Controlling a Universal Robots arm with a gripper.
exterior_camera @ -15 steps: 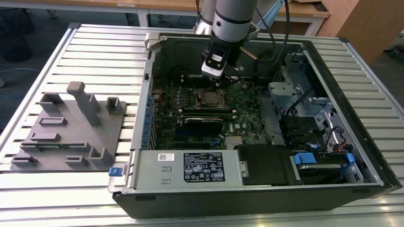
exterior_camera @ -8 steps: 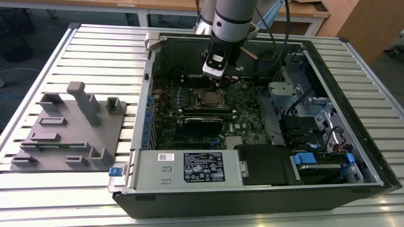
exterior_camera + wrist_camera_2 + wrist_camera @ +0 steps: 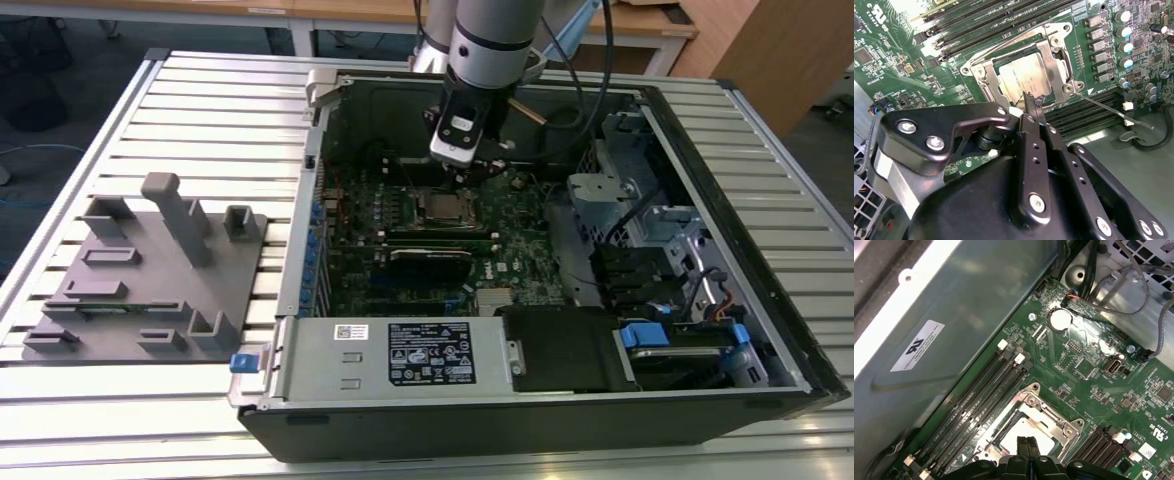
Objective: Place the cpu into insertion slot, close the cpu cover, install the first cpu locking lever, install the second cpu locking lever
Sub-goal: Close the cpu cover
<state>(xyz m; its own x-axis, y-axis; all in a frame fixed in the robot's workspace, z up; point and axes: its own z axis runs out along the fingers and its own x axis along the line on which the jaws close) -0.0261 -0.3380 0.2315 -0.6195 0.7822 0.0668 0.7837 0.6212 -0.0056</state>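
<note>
The claw (image 3: 1032, 104) is pinched narrow, holding nothing, its tips down at the edge of the cover (image 3: 1058, 52), likely to press it flat over the cpu (image 3: 1019, 75) seated beneath; a lever (image 3: 1114, 111) juts loose beside them, so nothing looks locked yet

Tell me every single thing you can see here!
table: one, silver slats
case: one, black, on the table
holder plate: one, grey, table, exterior view's left
board: one, green, inside the case
cpu: one, silver-grey, middle of the board
cpu cover: one, silver, framing the cpu
locking levers: two, thin silver, on either side of the cover
memory slots: several, black, beside the cover
arm: one, grey, above the case
gripper: one, black, shut, tips at the cpu's edge
</note>
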